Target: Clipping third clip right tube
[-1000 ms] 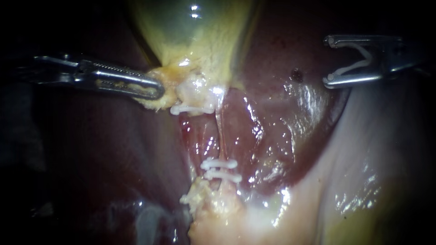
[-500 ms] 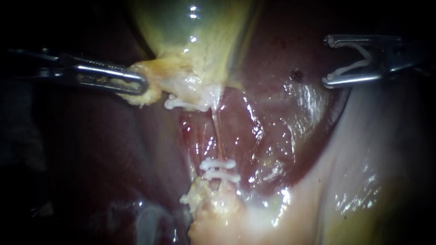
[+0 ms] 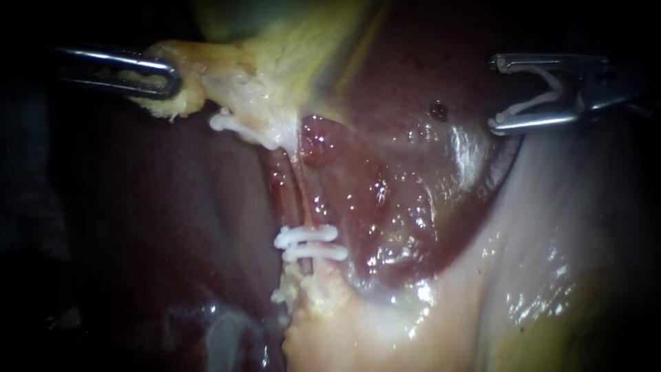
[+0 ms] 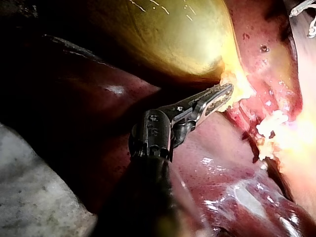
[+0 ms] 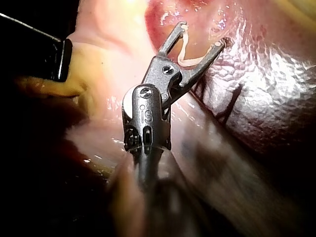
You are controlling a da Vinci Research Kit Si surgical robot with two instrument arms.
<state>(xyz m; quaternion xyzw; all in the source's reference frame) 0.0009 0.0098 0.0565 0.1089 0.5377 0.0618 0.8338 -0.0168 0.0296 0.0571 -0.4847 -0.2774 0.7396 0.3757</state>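
Left instrument (image 3: 172,77) clamped on yellow tissue (image 3: 189,100) far left, tube (image 3: 301,196) mid-scene carrying two near clips (image 3: 310,244), one far clip (image 3: 237,129) on the held tissue beside it, right instrument (image 3: 496,94) gripping fresh clip (image 3: 556,88) in spread jaws well right of tube, placement not yet started.

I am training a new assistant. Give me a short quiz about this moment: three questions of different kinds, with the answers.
1. True or false: the right instrument carries a loaded clip between its jaws.
2. What does the left instrument grip? A) the liver B) yellowish tissue at the narrow end of the gallbladder C) a tube
3. In the endoscope view, how many white clips are already fastened on tissue?
Key: 1 true. 2 B. 3 three: two side by side on the thin tube, one near the held tissue.
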